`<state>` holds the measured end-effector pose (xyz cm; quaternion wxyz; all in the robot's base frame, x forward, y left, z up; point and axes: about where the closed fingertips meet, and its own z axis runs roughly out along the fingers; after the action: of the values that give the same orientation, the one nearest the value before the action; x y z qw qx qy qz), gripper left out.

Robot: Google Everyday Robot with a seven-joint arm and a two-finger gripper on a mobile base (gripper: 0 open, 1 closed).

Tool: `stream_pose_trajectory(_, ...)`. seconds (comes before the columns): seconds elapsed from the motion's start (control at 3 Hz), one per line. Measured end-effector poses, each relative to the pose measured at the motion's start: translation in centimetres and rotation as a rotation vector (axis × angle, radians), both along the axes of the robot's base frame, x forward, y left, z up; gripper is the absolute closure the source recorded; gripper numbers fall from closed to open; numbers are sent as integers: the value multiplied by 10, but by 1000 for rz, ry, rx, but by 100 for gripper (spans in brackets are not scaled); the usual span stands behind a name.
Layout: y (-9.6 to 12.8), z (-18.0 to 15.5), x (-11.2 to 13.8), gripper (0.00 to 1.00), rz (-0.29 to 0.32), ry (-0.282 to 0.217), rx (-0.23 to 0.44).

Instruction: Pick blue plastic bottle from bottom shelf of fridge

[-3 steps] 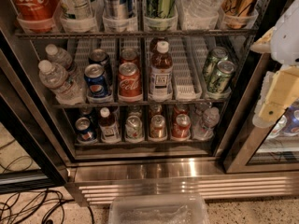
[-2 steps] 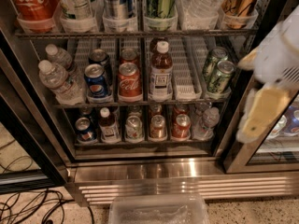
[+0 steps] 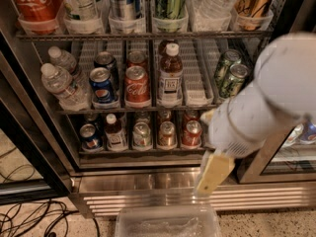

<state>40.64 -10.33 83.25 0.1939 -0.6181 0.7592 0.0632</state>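
Jaws now lower, near plastic bin (image 3: 148, 215)

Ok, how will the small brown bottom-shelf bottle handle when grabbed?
Bottle looks full, so probably heavy for its size and fairly stiff. Smooth plastic may slip. Pepsi can and silver can flank it closely, so tipping sideways seems unlikely. Tool hangs well to its lower right.
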Motion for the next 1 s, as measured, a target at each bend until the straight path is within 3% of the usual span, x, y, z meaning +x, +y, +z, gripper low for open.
stream_pose_trajectory(0.33, 33, -62, -14, 0, 14, 24, 73)
stream_pose_trajectory(0.67, 33, -62, -14, 0, 14, 25, 73)
stream_pose_trajectory(1.0, 49, -83, -18, 0, 30, 15, 105)
